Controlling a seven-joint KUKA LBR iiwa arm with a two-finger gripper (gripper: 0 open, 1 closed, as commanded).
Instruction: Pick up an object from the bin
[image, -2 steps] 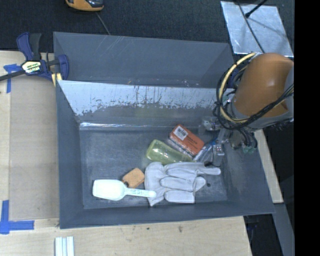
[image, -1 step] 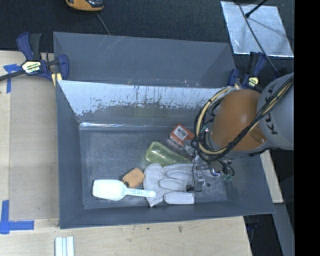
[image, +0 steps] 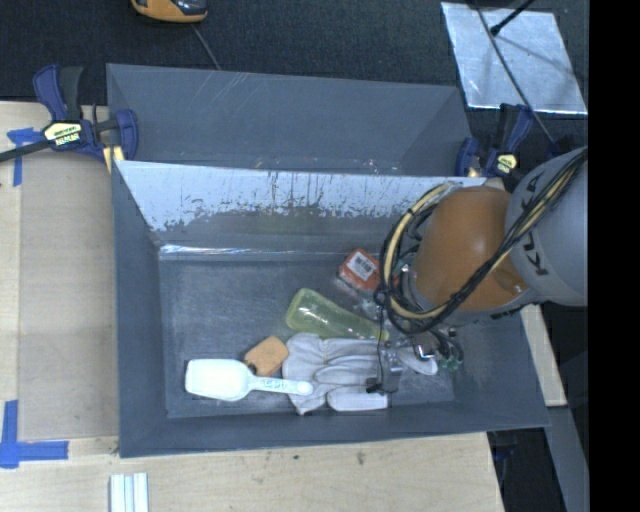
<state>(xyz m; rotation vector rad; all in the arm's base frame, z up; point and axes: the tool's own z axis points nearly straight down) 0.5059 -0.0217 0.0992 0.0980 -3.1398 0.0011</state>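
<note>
The grey bin (image: 140, 300) holds a small pile along its front. At the left lies a white scoop (image: 215, 379). Next to it is a little tan block (image: 267, 353), touching a white glove (image: 322, 364). Behind the glove lies a see-through yellow-green bottle (image: 320, 312). Nearer the back is a small orange box (image: 358, 267). The arm (image: 470, 250) reaches in from the right. Its fingers (image: 384, 372) are low over the glove's right end, by a flat white piece (image: 358, 402). I cannot tell if they are apart or together. I think this is the grab step. Next, the fingers need a tight squeeze on the glove, then a lift straight up.
</note>
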